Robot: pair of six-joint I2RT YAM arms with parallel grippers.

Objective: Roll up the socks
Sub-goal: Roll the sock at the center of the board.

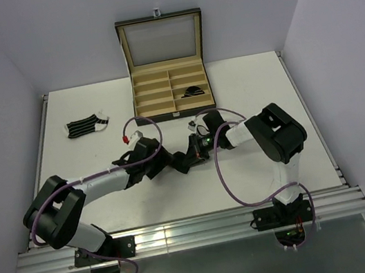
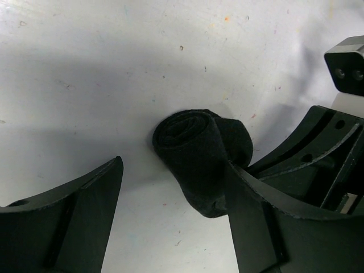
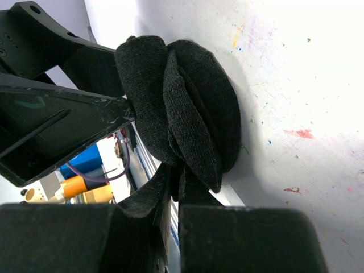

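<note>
One sock bundle (image 1: pixel 193 91) in box (image 1: pixel 153 98)

In the left wrist view both left jaws ran off the bottom edge, and one covered part of the sock (image 2: pixel 199 153). In the right wrist view the right jaws were blurred and cut off below, and the sock's tail vanished between them. From above, the sock was lost among the jaws. The dark bundle (image 1: pixel 193 92) in the box (image 1: pixel 154 99) was too small to identify.

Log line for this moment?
left fingers open around black sock roll | right fingers shut on it | striped sock flat | bundle in box
</note>
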